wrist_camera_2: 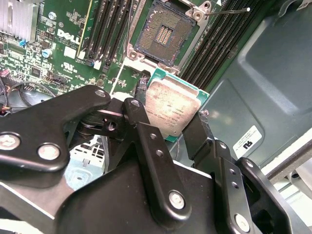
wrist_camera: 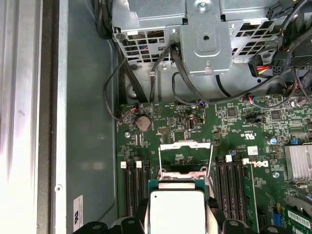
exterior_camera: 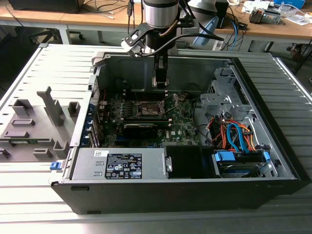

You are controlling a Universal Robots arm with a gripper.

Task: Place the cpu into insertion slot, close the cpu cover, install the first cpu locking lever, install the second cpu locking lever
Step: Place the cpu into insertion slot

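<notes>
My gripper (wrist_camera_2: 168,116) is shut on the cpu (wrist_camera_2: 171,108), a small square chip with a dull silver top and green edge, pinched between two black fingers (wrist_camera_2: 138,122). It hangs a little above the motherboard, beside the open insertion slot (wrist_camera_2: 161,31), whose contact field lies bare. In the first wrist view the cpu (wrist_camera: 176,212) sits just short of the cpu cover (wrist_camera: 185,145), a silvery frame standing raised over the slot. A thin locking lever (wrist_camera_2: 229,12) sticks out past the slot's corner. In the exterior view the gripper (exterior_camera: 161,82) hovers over the back of the board, near the slot (exterior_camera: 148,108).
The open computer case (exterior_camera: 273,161) rests on a slatted table. Rows of memory slots (wrist_camera: 234,180) flank the socket. A long black card (exterior_camera: 140,127), a power supply (exterior_camera: 122,163), a metal drive cage (wrist_camera: 207,39) with cables and a grey fixture (exterior_camera: 34,126) outside the case stand around.
</notes>
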